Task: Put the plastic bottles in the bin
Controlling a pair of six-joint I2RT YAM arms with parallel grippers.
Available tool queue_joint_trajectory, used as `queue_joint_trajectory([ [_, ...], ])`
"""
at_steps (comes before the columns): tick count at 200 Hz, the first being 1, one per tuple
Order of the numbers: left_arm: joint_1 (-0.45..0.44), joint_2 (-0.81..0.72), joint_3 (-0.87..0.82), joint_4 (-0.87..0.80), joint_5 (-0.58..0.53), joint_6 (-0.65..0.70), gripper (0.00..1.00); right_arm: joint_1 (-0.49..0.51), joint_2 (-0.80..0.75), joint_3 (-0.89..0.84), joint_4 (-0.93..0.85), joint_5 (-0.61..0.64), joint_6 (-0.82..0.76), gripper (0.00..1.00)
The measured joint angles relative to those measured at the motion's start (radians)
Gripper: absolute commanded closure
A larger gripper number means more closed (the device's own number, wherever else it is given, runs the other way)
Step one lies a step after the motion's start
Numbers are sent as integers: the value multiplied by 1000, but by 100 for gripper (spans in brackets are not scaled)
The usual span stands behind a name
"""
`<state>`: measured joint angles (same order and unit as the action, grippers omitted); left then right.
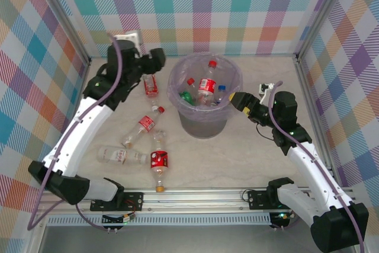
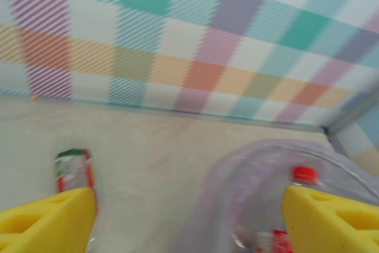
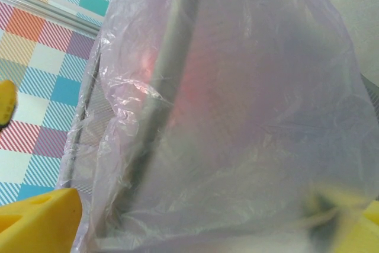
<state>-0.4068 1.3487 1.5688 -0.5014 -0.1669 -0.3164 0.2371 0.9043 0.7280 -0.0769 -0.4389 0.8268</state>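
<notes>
Jaws gape wide on left tool (image 2: 188, 208) and right tool (image 1: 236, 98), both empty, flanking the bin (image 1: 204, 125).

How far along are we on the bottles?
Done: several bottles sit in the bin. In hand: nothing; the left gripper is open above the table beside the bin, the right gripper open near the bin's bag. Left: four bottles on the table, one by the left gripper, three nearer the bases.
</notes>
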Motion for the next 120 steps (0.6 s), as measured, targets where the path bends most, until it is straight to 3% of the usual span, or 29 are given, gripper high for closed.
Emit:
queue_joint_trajectory([
  [17,96,-9,-96,11,47,-49,16,0,0,1,-6,0,-4,5],
  [44,191,57,-214,28,136,-121,0,0,-5,2,-14,0,-5,5],
  [120,233,404,-160,94,208,-192,4,0,-44,19,-61,1,-28,5],
])
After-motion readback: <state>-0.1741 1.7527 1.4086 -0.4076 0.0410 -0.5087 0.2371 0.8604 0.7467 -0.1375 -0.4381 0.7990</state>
